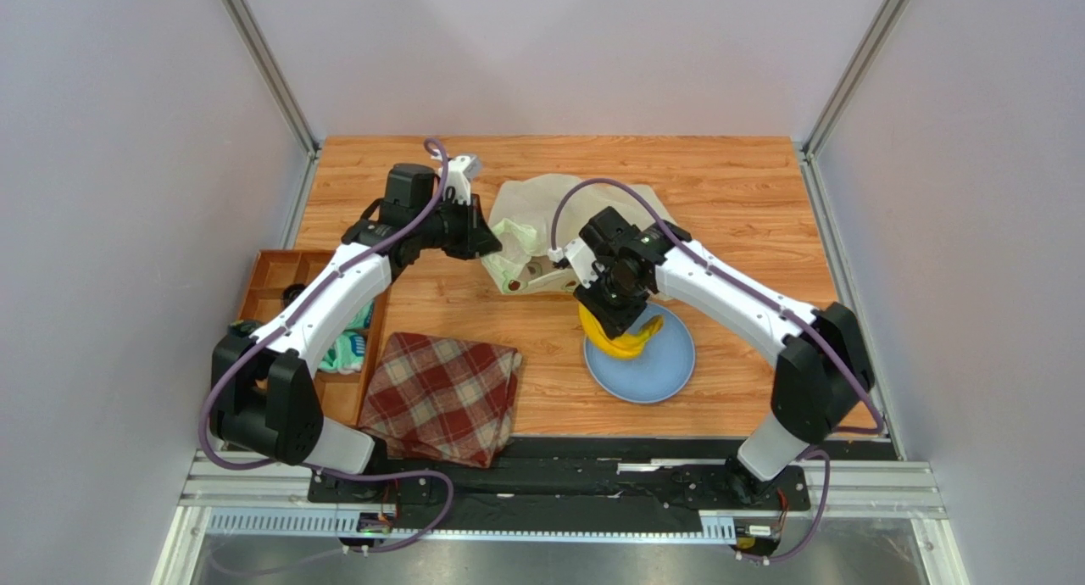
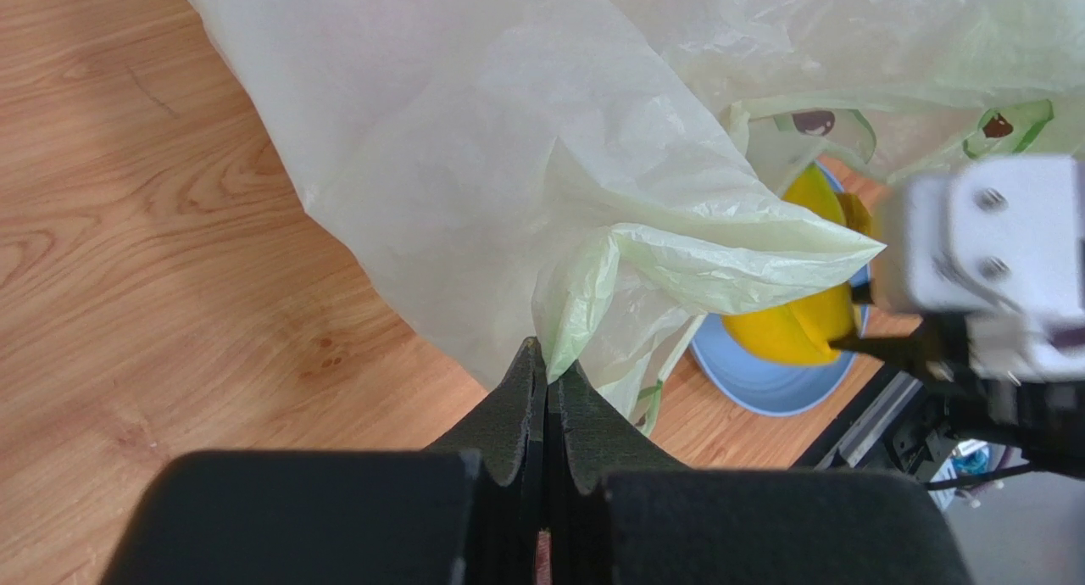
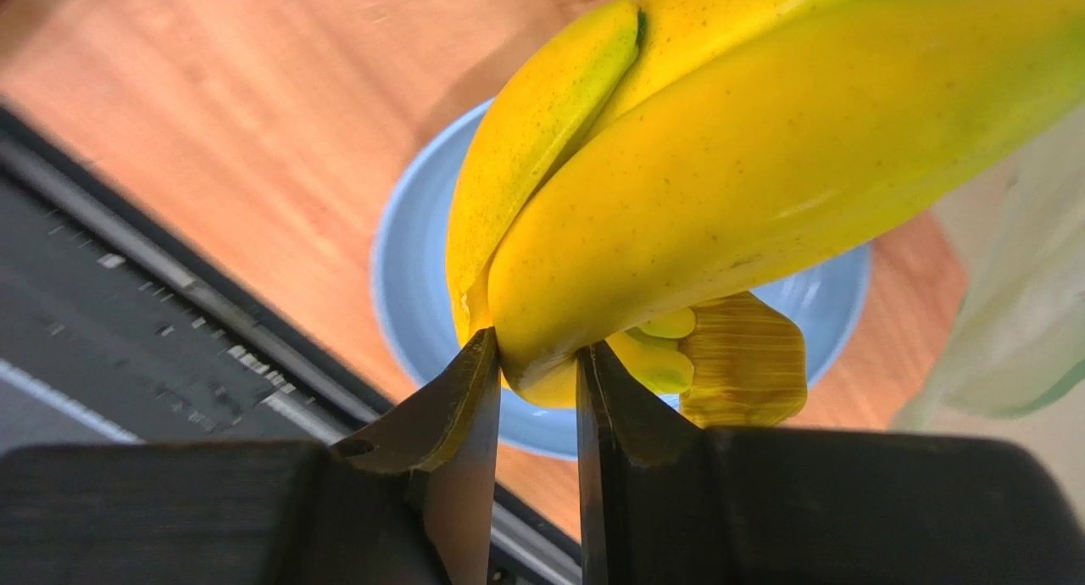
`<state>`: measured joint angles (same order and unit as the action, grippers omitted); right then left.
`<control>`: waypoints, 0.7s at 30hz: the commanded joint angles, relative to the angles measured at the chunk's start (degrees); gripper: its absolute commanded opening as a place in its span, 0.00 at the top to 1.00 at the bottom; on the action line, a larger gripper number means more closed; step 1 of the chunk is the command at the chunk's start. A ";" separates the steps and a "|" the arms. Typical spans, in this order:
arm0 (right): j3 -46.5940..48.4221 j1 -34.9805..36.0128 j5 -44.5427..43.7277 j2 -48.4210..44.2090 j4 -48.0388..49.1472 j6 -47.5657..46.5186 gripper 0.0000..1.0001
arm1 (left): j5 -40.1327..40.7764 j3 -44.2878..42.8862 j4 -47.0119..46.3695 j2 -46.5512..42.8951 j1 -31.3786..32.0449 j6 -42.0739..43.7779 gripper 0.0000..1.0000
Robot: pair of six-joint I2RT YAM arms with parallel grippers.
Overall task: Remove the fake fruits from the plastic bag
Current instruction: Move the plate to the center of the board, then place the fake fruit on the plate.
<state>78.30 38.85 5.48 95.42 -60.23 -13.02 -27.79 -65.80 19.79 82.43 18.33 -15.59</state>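
The pale yellow-green plastic bag [image 1: 548, 223] lies at the middle back of the table and fills the left wrist view [image 2: 510, 140]. My left gripper [image 1: 482, 244] is shut on a fold of the bag's edge [image 2: 548, 369]. My right gripper [image 1: 620, 308] is shut on the yellow banana bunch [image 3: 713, 178] and holds it just over the blue plate [image 1: 669, 375]. The bunch also shows in the top view [image 1: 624, 337] and in the left wrist view [image 2: 796, 318]. Dark brown printed marks show on the bag's handle loops. The green fruit is hidden.
A red plaid cloth [image 1: 443, 394] lies at the near left. A brown compartment tray [image 1: 283, 293] with small items stands at the left edge. The black rail [image 1: 573, 464] runs along the near edge. The blue plate shows under the bananas in the right wrist view [image 3: 408, 293].
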 commanded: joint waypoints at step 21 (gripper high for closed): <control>-6.32 -0.97 10.68 -0.67 -0.24 14.52 0.94 | 0.63 3.13 -1.33 -6.41 -0.13 0.57 1.00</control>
<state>70.15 38.09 13.41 93.84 -62.19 1.30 -27.29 -63.07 19.90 78.72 18.33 -15.70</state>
